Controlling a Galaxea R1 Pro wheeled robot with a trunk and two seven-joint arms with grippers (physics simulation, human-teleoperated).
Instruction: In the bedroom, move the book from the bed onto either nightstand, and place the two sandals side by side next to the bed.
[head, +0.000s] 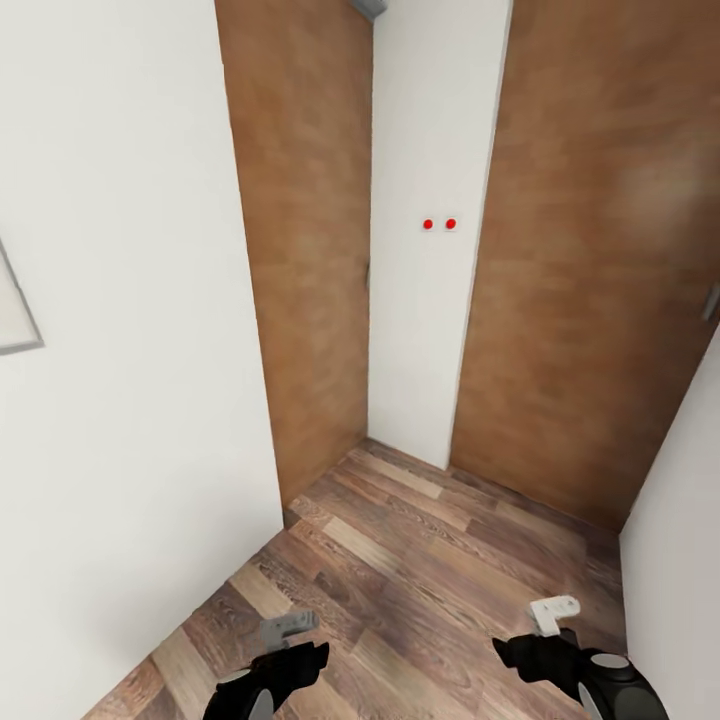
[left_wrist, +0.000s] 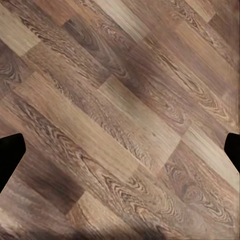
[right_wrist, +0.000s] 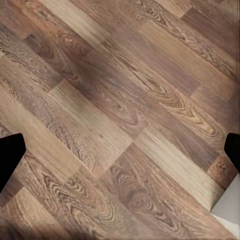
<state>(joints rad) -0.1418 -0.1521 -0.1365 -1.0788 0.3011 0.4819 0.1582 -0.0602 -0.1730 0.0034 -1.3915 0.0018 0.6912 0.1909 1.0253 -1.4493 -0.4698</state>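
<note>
Head view: wood-plank floor (head: 420, 560), brown wall panels (head: 590, 270).

The floor (head: 420, 570) is brown wood planks with swirly grain, some light, some dark. The walls (head: 120, 300) are white. Two wall panels (head: 300, 250) are warm brown wood. Two small red dots (head: 439, 224) sit on the far white strip.

Head view: high up, facing down into a wall corner (head: 405, 300).
Wrist views: close, straight down.
Shared: plank floor (head: 430, 580).
</note>
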